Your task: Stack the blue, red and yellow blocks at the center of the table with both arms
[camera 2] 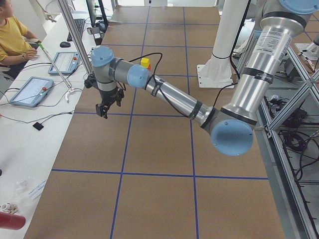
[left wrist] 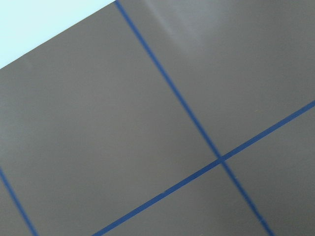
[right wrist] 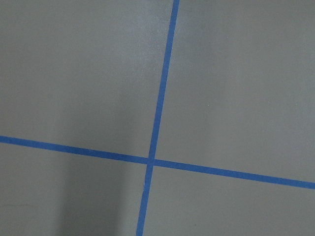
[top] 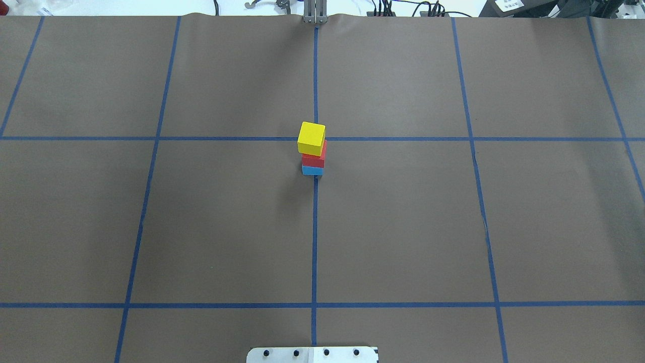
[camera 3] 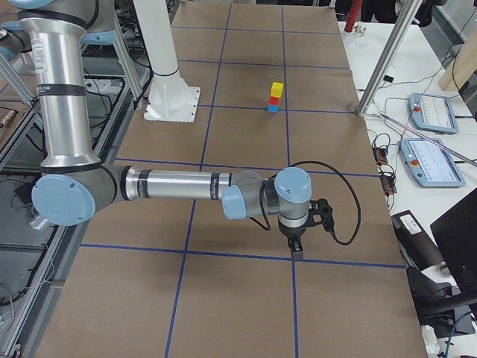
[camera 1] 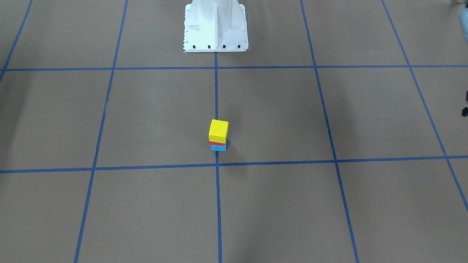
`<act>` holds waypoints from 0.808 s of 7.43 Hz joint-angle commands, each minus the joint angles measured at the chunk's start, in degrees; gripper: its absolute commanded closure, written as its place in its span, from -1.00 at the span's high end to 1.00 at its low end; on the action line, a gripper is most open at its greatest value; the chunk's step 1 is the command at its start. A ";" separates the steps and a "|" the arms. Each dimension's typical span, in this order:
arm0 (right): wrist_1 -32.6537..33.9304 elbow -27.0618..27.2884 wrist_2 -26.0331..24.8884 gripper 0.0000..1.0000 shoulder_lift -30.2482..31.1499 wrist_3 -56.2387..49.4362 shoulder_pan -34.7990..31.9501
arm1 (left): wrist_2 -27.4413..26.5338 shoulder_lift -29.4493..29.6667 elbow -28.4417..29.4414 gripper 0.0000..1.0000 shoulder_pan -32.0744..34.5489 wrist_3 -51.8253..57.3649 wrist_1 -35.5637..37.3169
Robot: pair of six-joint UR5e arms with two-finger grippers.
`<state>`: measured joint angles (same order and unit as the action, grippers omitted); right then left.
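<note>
Brown paper covers the table (top: 151,227), marked into a grid by blue tape lines (top: 315,242); in the left side view the left gripper (camera 2: 104,112) hangs fingers-down over the paper at centre-left of the frame, well apart from the blocks, and it is open; at the middle of the overhead frame the blue block (top: 312,170) sits on the centre line, the red block (top: 313,160) on it, the yellow block (top: 311,138) on top, turned a little askew; in the right side view the right gripper (camera 3: 296,252) hovers low, right of centre, far from the stack, its state unreadable.
</note>
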<state>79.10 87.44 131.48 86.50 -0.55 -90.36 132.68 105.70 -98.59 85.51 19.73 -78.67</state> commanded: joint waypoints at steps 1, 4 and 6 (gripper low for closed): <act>0.09 -0.08 0.09 1.00 0.59 -0.07 -0.08 | -1.02 -11.27 1.47 1.00 3.70 5.76 -5.25; -0.26 -0.08 -0.78 1.00 2.18 -0.77 -0.08 | -0.84 -17.16 1.13 1.00 4.66 -10.83 -8.66; 0.00 -0.16 -1.05 1.00 2.36 -0.77 -0.08 | -0.75 -20.71 0.95 1.00 4.75 -17.94 -9.75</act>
<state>78.93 87.31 130.62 88.72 -1.28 -90.44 131.89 87.00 -97.55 90.18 6.74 -87.62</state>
